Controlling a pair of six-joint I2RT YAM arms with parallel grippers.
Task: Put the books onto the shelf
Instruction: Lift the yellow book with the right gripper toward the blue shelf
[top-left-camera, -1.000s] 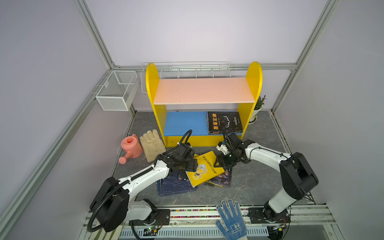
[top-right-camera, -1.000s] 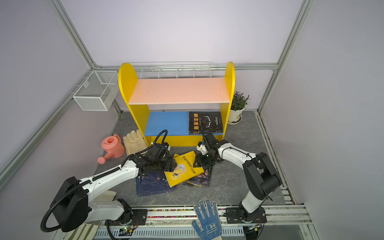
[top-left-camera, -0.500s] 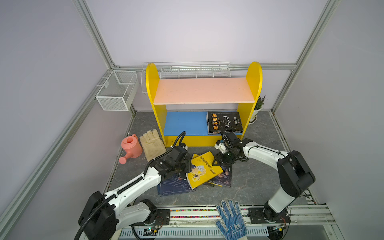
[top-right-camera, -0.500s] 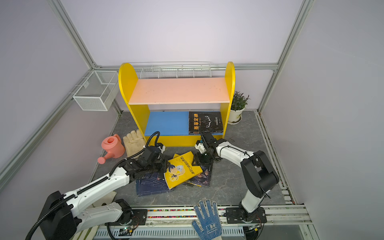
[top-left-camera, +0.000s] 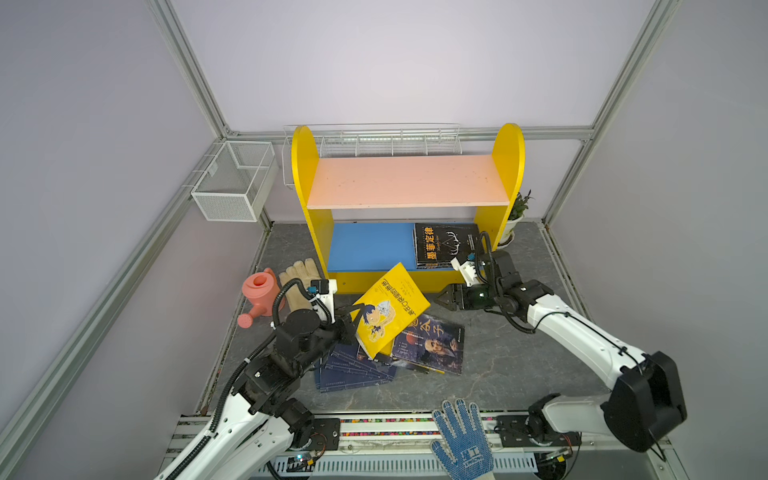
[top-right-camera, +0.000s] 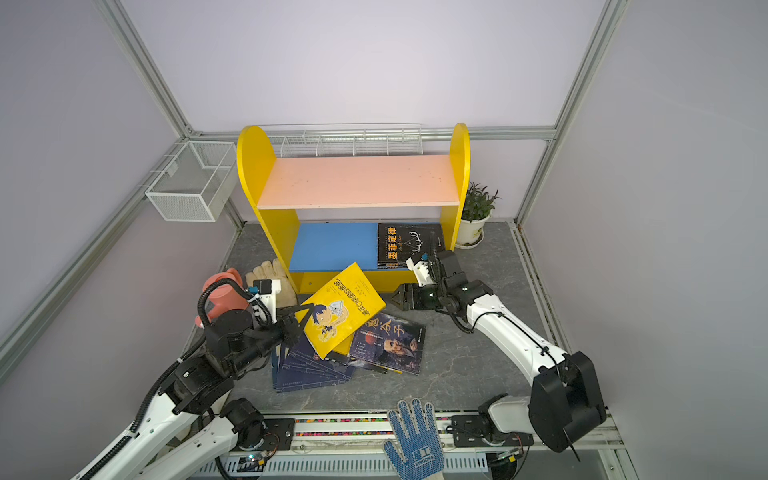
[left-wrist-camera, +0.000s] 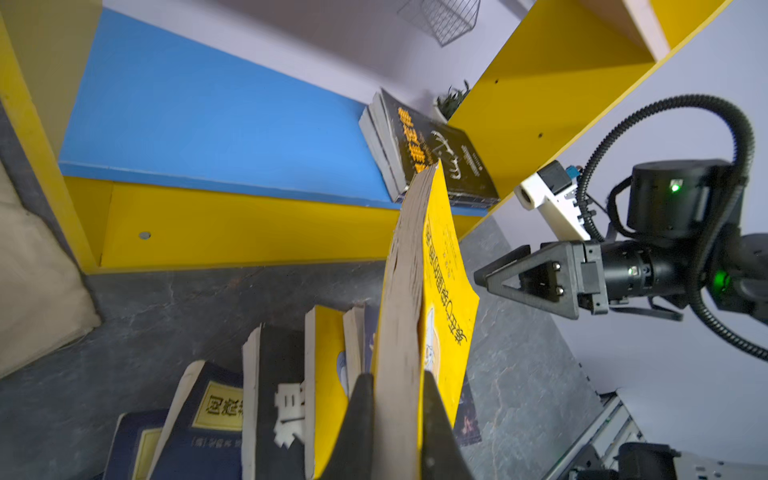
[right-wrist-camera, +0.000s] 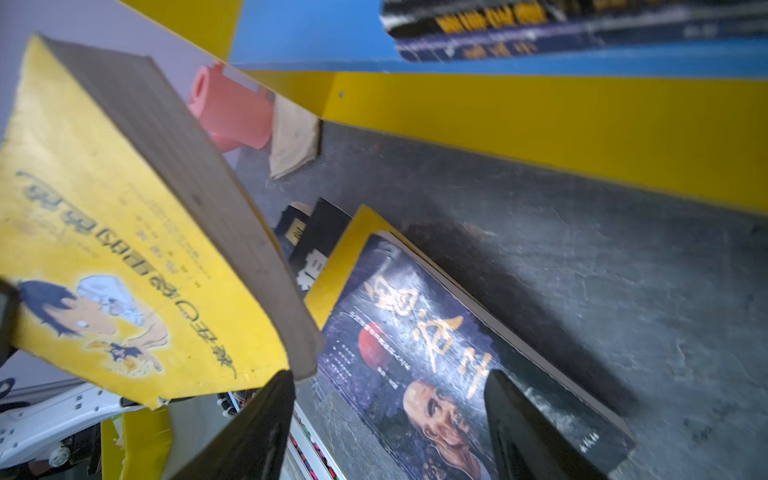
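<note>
change: a second back the yellow book (top-left-camera: 390, 311) lay flat on top of the floor pile, with the left gripper (top-left-camera: 348, 321) spread beside it. now that gripper is clamped on the book's lower edge and the book stands tilted up off the pile.
right side: the right gripper (top-left-camera: 441, 298) was at the book's far edge. it now sits just clear of it, jaws spread with nothing between them, as the right wrist view confirms.
meaning: pick-up judged done; lifting the book so the right gripper can take it is the step in hand.
left grip: the left wrist view shows both fingers (left-wrist-camera: 361, 415) pinching the page block near one corner. the hold is shallow, so the book may swing or slip.
book condition: thick paperback, yellow cover with a cartoon figure, worn grey page edges, cover slightly bowed.
book position: in the air in front of the blue lower board (top-left-camera: 370, 245). its top corner overlaps the shelf's front rail in both top views; whether it touches, cannot tell.
already shelved: black book (top-left-camera: 446, 245), flat at the right end of the blue board.
outstanding: dark portrait book (top-left-camera: 432, 343) and navy books (top-left-camera: 353, 368) lie on the floor.
</note>
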